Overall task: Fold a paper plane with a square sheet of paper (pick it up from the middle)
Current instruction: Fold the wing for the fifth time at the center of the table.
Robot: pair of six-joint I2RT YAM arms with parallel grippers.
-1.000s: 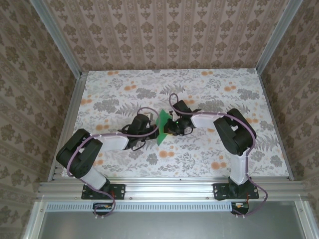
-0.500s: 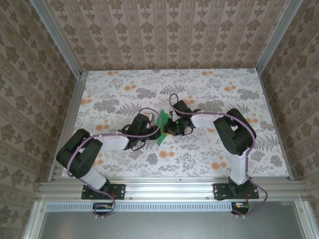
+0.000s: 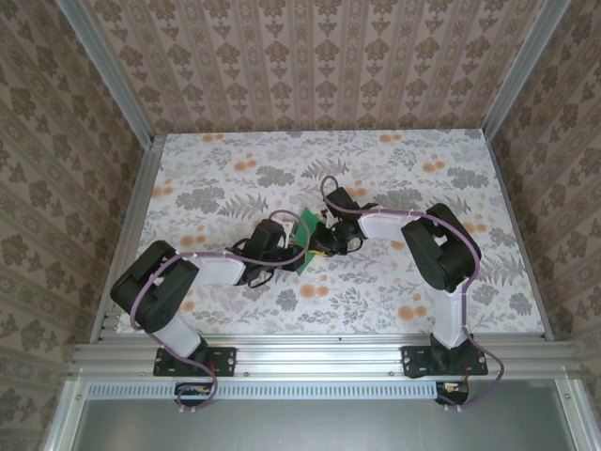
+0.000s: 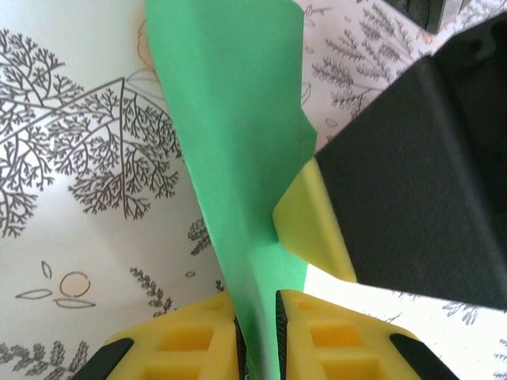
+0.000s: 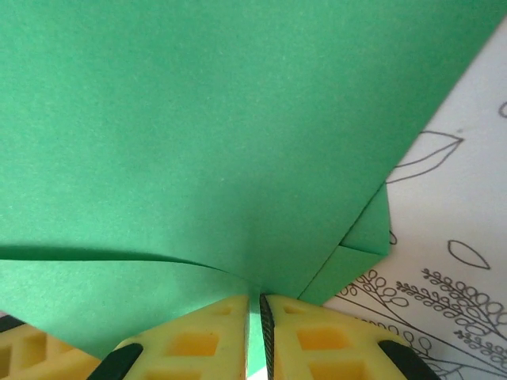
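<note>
Counting: one green paper sheet, creased; two grippers; one table. Sheet at centre of overhead frame, standing roughly upright between both grippers. Right gripper pinched onto sheet at bottom centre of wrist frame, folded corner flap just to the right. Left gripper narrowly parted, sheet running between; actual contact cannot be told. Bare floral tabletop on all sides, walls well apart.
</note>
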